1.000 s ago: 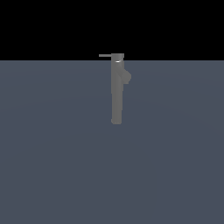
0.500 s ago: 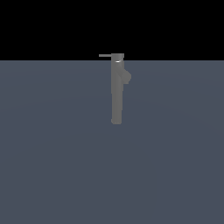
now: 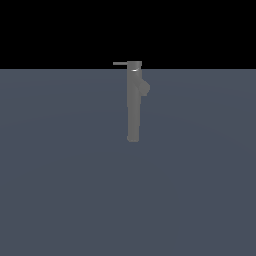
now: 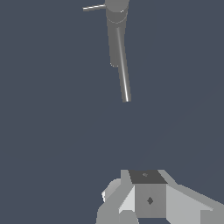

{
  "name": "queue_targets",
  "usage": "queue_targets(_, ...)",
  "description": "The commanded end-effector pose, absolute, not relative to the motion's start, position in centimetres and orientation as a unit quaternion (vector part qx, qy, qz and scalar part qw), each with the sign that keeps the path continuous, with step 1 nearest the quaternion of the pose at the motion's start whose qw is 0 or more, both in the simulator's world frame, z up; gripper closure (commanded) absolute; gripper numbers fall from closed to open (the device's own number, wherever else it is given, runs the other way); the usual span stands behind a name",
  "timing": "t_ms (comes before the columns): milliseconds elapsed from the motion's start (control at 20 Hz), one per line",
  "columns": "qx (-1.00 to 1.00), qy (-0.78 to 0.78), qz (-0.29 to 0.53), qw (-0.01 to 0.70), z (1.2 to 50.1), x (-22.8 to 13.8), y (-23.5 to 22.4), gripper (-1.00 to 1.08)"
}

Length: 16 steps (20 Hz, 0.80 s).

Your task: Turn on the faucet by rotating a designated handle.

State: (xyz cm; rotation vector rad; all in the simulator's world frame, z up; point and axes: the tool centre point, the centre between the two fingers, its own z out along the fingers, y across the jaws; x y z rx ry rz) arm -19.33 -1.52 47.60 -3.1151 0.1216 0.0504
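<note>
The faucet (image 3: 133, 107) is a tall dull-grey column standing on the grey floor, with a stubby spout (image 3: 145, 89) on the exterior view's right near its cap. The handle (image 3: 120, 63) is a thin flat bar sticking out from the cap toward the exterior view's left. In the wrist view the faucet (image 4: 116, 39) and the handle (image 4: 93, 7) lie far ahead of my gripper (image 4: 148, 197). Only white and grey boxy parts of the gripper show, well apart from the faucet. Its jaws are not clear to read. The gripper is out of the exterior view.
A flat blue-grey floor (image 3: 60, 190) spreads around the faucet, with a black background above it. Nothing else shows.
</note>
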Motion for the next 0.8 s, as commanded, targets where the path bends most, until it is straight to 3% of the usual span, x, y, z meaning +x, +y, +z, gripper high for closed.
queue_targets(0, -0.999, 0.036, 0.015, 0.010, 47.4, -17.6, -1.4, 1.08)
queue_targets(750, -1.000, 0.012, 0.009, 0.000, 43.5, -4.7, -0.2, 1.08)
